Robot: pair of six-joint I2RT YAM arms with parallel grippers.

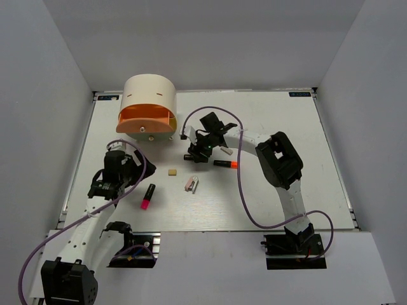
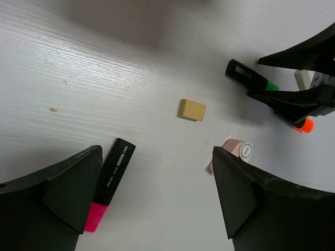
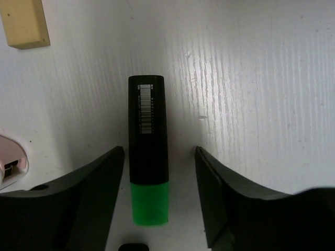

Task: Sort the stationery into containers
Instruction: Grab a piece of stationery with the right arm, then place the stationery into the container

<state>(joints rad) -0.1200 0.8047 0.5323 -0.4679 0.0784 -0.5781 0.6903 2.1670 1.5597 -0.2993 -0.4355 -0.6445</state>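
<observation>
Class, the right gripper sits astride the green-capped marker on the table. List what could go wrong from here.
1. The green-capped marker lies nearer one finger of the right gripper than the other, so the jaws may push or twist it before gripping, and it could slip out.
2. The orange-capped marker and a pale eraser lie close beside that gripper; lifting or turning might knock them away.

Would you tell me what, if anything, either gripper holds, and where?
Nothing is held; the right gripper, jaws open, merely straddles the green-capped marker mid-body.
</observation>
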